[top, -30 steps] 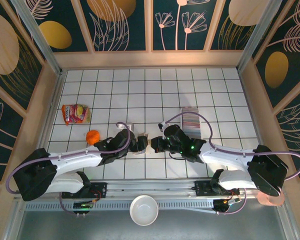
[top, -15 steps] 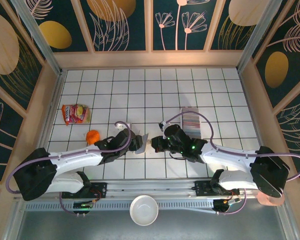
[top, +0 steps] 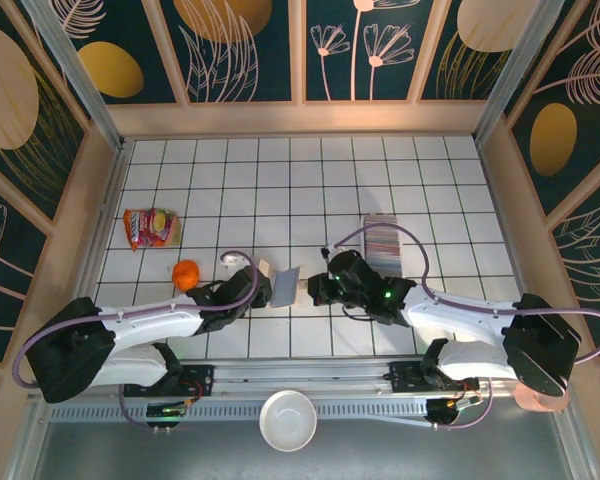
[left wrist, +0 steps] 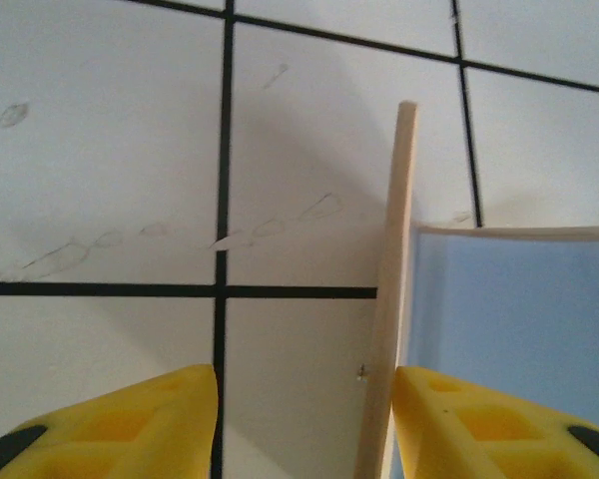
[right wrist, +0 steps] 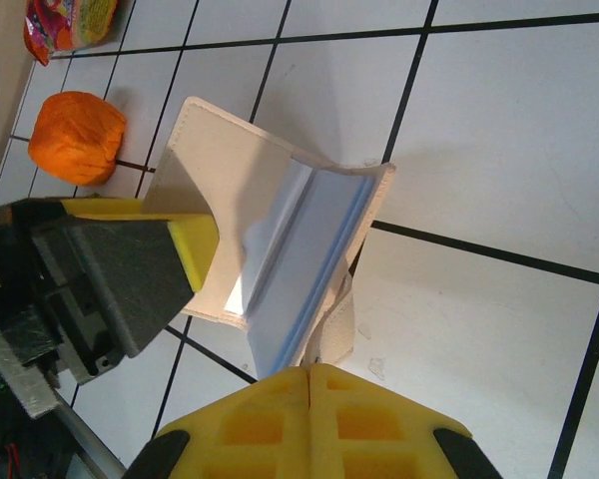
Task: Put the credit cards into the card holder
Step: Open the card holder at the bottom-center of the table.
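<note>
The tan card holder (top: 285, 284) stands open on the tiles between my two grippers, its blue-grey inside (right wrist: 304, 249) showing. My right gripper (right wrist: 309, 371) is shut, and the holder's small tab runs into the seam of its fingertips. In the left wrist view one tan flap (left wrist: 394, 249) stands edge-on between the jaws of my left gripper (left wrist: 304, 384), close to the right finger (left wrist: 479, 419), with a wide gap to the other. The credit cards (top: 385, 240) sit as a packed row in a clear tray behind the right arm.
An orange ball (top: 186, 273) lies just left of the left gripper, and a red-yellow snack packet (top: 150, 228) lies farther back left. A white bowl (top: 287, 420) sits below the table's near rail.
My left gripper has drawn back a little to the left and its jaws have narrowed. The holder's flap now stands opened out between the two grippers. The right gripper has stayed shut in place.
</note>
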